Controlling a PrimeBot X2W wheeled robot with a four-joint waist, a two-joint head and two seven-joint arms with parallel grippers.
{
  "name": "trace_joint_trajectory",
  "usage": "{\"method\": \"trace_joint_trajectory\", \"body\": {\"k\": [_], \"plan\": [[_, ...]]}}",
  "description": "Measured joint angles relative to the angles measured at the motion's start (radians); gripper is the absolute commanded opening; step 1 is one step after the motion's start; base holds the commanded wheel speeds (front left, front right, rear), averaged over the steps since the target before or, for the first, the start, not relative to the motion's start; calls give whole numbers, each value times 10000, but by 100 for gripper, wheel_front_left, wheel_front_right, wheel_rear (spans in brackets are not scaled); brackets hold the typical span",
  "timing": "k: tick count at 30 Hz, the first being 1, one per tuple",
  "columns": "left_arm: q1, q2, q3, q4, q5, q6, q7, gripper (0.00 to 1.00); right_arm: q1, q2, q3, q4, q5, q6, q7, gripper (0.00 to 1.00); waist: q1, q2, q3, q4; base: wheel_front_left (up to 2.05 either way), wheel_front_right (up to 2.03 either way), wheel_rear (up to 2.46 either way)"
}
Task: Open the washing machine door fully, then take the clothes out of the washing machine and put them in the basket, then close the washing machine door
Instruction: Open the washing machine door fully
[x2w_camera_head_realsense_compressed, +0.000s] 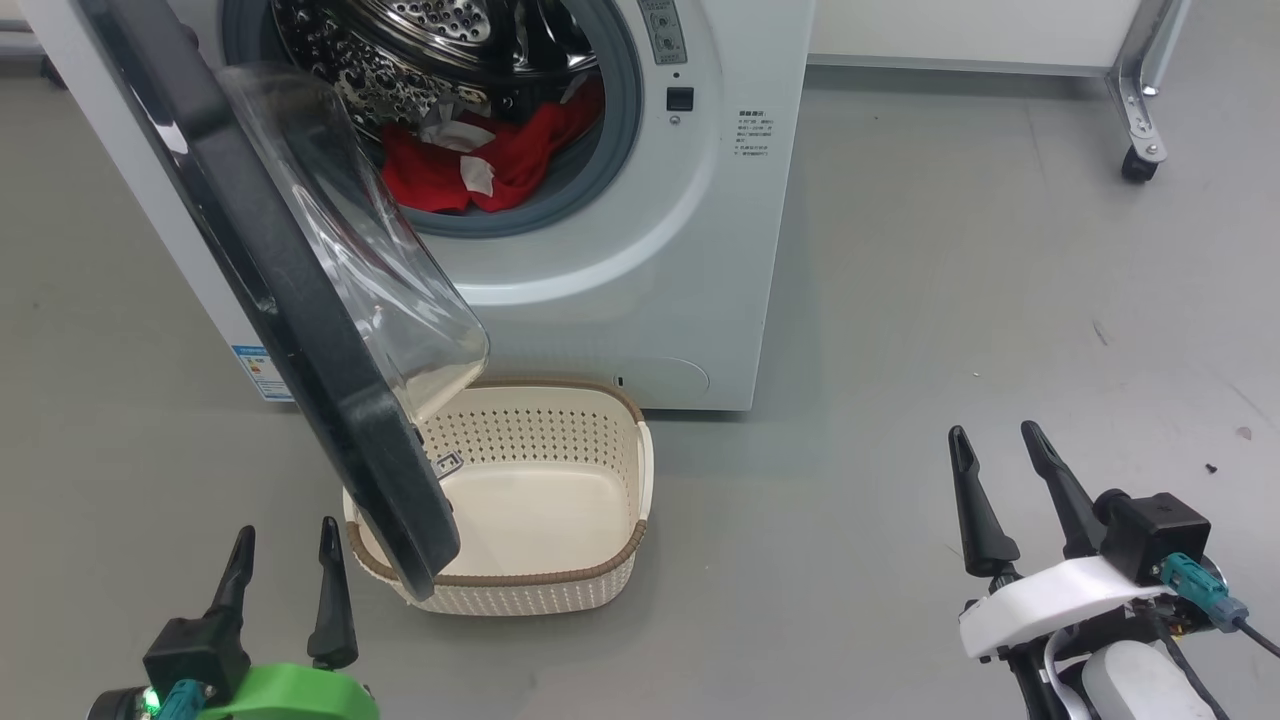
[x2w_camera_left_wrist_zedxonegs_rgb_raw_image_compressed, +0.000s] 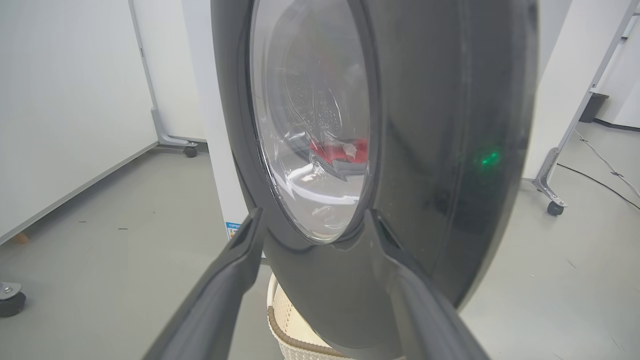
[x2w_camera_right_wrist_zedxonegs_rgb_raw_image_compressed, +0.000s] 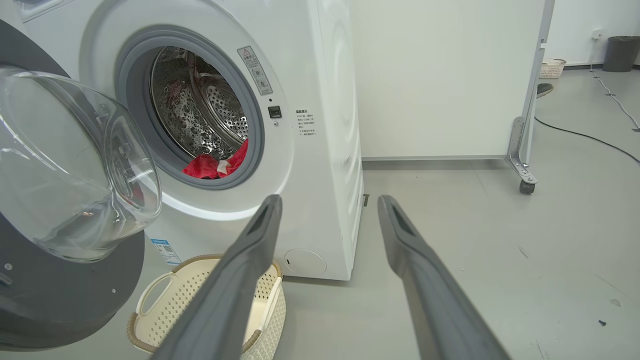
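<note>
Left gripper (x2w_camera_head_realsense_compressed: 287, 530) and right gripper (x2w_camera_head_realsense_compressed: 994, 432) gape empty beside the part-open door (x2w_camera_head_realsense_compressed: 300, 330). The clothes (x2w_camera_head_realsense_compressed: 470, 165) look soft and light; best pinched at a raised fold.

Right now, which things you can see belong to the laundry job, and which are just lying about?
For the job: washing machine, washing machine door, clothes, basket.

Lying about: wheeled frame, floor cable, grey bin, second small basket far off.
</note>
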Motion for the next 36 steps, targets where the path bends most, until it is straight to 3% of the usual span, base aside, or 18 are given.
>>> {"method": "trace_joint_trajectory", "body": {"k": [2, 3, 4, 5, 22, 36], "plan": [[0, 0, 0, 6, 0, -2, 0, 100, 0, 12, -25, 2, -52, 15, 0, 100, 0, 0, -8, 4, 0, 0, 0], [0, -2, -2, 23, 0, -17, 0, 76, 1, 15, -40, 2, -52, 48, 0, 100, 0, 0, -13, 6, 0, 0, 0], [0, -2, -10, 58, 0, -61, 0, 26, 1, 19, -56, 4, -61, 79, 0, 100, 0, 0, -17, 7, 0, 0, 0], [0, -2, -36, 94, 0, -88, 0, 0, 1, 29, -69, 6, -75, 84, 0, 100, 0, 0, -24, 9, 0, 0, 0], [-7, -8, -12, 182, 4, -190, 0, 0, 88, 301, -301, 81, -316, 278, 0, 100, 0, 0, -153, 35, 0, 0, 0], [-767, 121, 499, -970, 284, -263, -2, 0, 193, 566, -384, 169, -502, 487, 0, 100, 0, 0, -344, -2, 0, 0, 0]]}}
